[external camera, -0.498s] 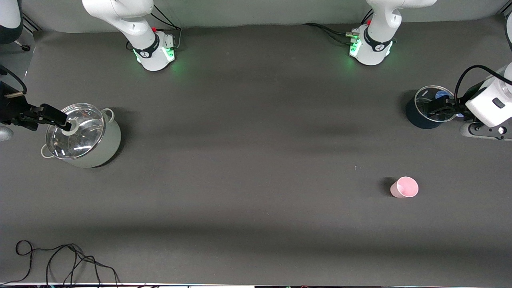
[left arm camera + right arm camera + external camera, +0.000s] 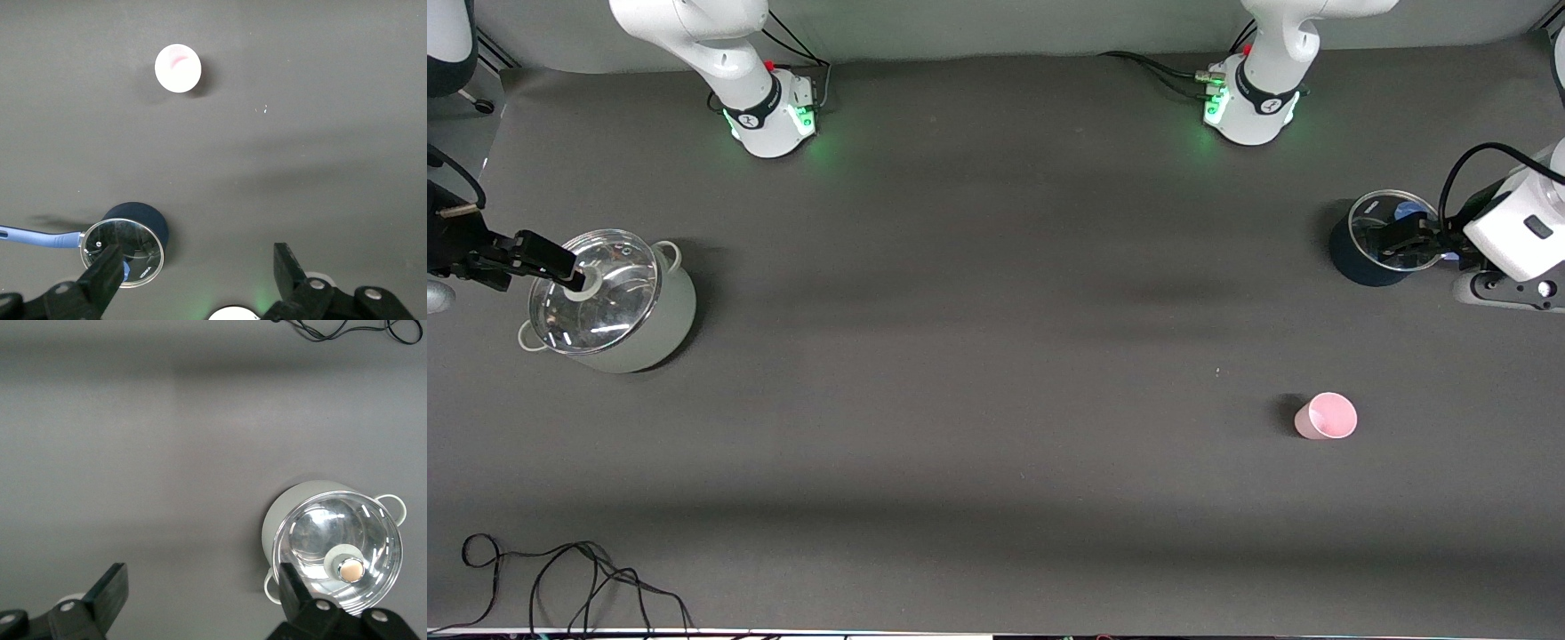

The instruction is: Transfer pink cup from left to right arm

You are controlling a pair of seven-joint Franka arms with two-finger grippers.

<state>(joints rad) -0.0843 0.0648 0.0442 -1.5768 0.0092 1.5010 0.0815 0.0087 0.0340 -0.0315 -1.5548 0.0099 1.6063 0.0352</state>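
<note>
Right claw [image 2: 560,262] over the lidded grey pot [image 2: 609,302], fingers apart, empty. Pink cup [image 2: 1326,416] upright on the tabletop [image 2: 978,356], untouched, nearer the front camera than the dark saucepan [image 2: 1378,240]. Left claw [image 2: 1405,238] over that saucepan, fingers apart, empty.

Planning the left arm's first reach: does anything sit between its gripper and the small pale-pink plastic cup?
Nothing visible. The open left gripper hangs over the dark blue lidded saucepan; bare table separates that from the pink cup.
</note>
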